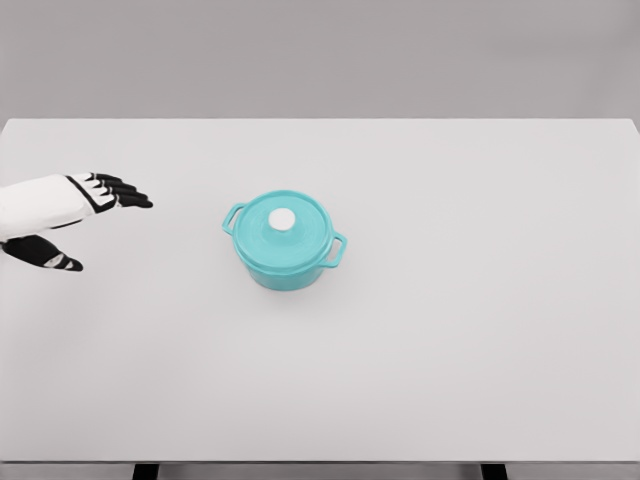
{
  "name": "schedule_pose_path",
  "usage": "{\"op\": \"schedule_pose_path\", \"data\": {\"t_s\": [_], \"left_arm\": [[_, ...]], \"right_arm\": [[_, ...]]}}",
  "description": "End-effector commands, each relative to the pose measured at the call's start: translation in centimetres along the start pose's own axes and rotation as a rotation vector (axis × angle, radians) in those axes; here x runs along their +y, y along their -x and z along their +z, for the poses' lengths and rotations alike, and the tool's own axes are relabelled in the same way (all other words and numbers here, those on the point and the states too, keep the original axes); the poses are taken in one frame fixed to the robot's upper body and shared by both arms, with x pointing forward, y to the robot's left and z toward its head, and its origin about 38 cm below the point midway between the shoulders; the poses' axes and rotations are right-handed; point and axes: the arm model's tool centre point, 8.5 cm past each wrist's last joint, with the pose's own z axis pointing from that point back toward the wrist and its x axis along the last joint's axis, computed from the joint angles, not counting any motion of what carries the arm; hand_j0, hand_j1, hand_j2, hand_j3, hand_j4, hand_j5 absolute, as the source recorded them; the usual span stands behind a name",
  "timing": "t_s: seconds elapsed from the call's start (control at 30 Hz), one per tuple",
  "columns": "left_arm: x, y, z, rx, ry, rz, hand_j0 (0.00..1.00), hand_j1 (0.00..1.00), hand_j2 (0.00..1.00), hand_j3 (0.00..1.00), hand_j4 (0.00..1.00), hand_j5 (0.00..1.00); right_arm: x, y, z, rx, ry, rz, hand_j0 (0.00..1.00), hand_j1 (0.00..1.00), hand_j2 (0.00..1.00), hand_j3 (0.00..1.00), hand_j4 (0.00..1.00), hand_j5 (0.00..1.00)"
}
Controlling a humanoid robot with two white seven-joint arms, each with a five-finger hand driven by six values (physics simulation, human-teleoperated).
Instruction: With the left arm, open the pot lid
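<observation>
A turquoise pot (287, 260) with two side handles stands a little left of the table's middle. Its matching lid (298, 237) sits flat on it, with a white round knob (283, 219) at the centre. My left hand (95, 222) reaches in from the left edge, well to the left of the pot and apart from it. Its black fingers (125, 192) are stretched out towards the pot and the thumb (50, 258) hangs below; nothing is held.
The white table (450, 330) fills most of the view, with its far edge against a grey wall and its front edge near the bottom of the picture.
</observation>
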Motion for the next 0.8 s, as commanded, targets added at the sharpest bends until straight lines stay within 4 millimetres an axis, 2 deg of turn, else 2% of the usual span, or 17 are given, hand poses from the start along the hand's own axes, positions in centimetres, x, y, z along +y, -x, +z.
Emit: {"op": "schedule_pose_path", "data": {"t_s": [0.0, 0.1, 0.2, 0.27, 0.37, 0.4, 0.43, 0.47, 0.5, 0.53, 0.63, 0.67, 0.73, 0.77], "left_arm": [[-0.1, -0.1, -0.2, -0.004, -0.003, 0.005, 1.00, 1.00, 1.00, 1.00, 1.00, 1.00], [-0.2, 0.0, -0.2, 0.008, 0.009, -0.011, 1.00, 1.00, 1.00, 1.00, 1.00, 1.00], [-0.1, -0.3, -1.2, -0.006, -0.010, -0.018, 1.00, 1.00, 1.00, 1.00, 1.00, 1.00], [0.8, -0.7, -1.3, -0.017, -0.023, -0.042, 1.00, 1.00, 1.00, 1.00, 1.00, 1.00], [1.6, -2.6, -2.4, -0.070, -0.046, -0.084, 1.00, 1.00, 1.00, 1.00, 1.00, 1.00], [2.7, -2.6, -2.5, -0.064, -0.059, -0.116, 1.00, 1.00, 1.00, 1.00, 1.00, 1.00], [5.0, -3.1, -3.5, -0.094, -0.042, -0.175, 1.00, 1.00, 1.00, 1.00, 1.00, 1.00], [5.6, -4.0, -5.8, -0.149, 0.018, -0.214, 1.00, 1.00, 1.00, 1.00, 1.00, 1.00], [5.3, -6.3, -9.6, -0.251, 0.152, -0.284, 1.00, 1.00, 1.00, 1.00, 1.00, 1.00], [6.9, -7.6, -10.9, -0.285, 0.201, -0.363, 1.00, 1.00, 1.00, 1.00, 1.00, 1.00], [11.0, -9.9, -12.4, -0.330, 0.144, -0.456, 1.00, 1.00, 1.00, 1.00, 1.00, 1.00], [12.0, -11.2, -13.4, -0.366, 0.119, -0.480, 1.00, 1.00, 1.00, 1.00, 1.00, 1.00], [12.4, -12.2, -15.2, -0.353, 0.101, -0.442, 1.00, 1.00, 1.00, 1.00, 1.00, 1.00], [11.6, -12.1, -16.2, -0.309, 0.123, -0.375, 1.00, 1.00, 1.00, 1.00, 1.00, 1.00]], "right_arm": [[0.0, 0.0, 0.0, 0.001, 0.000, 0.000, 1.00, 1.00, 1.00, 1.00, 1.00, 1.00], [0.1, 0.1, 0.0, 0.002, -0.001, -0.001, 1.00, 1.00, 1.00, 1.00, 1.00, 1.00], [0.1, 0.1, 0.0, 0.002, -0.003, -0.001, 1.00, 1.00, 1.00, 1.00, 1.00, 1.00], [0.1, 0.2, 0.0, 0.004, -0.002, -0.001, 1.00, 1.00, 1.00, 1.00, 1.00, 1.00], [0.1, 0.1, 0.0, 0.002, -0.001, -0.001, 1.00, 1.00, 1.00, 1.00, 1.00, 1.00], [0.1, 0.1, 0.0, 0.002, -0.001, -0.001, 1.00, 1.00, 1.00, 1.00, 1.00, 1.00], [0.1, 0.1, 0.0, 0.002, -0.003, -0.001, 1.00, 1.00, 1.00, 1.00, 1.00, 1.00], [0.1, 0.1, 0.0, 0.002, -0.003, -0.001, 1.00, 1.00, 1.00, 1.00, 1.00, 1.00], [0.1, 0.1, 0.0, 0.002, -0.003, -0.001, 1.00, 1.00, 1.00, 1.00, 1.00, 1.00], [0.1, 0.1, 0.0, 0.002, -0.001, -0.001, 1.00, 1.00, 1.00, 1.00, 1.00, 1.00], [0.1, 0.1, 0.0, 0.002, -0.001, -0.001, 1.00, 1.00, 1.00, 1.00, 1.00, 1.00], [0.1, 0.2, 0.0, 0.004, -0.002, -0.001, 1.00, 1.00, 1.00, 1.00, 1.00, 1.00], [0.1, 0.1, 0.0, 0.002, -0.001, -0.001, 1.00, 1.00, 1.00, 1.00, 1.00, 1.00], [0.1, 0.1, 0.0, 0.002, -0.003, -0.001, 1.00, 1.00, 1.00, 1.00, 1.00, 1.00]]}}
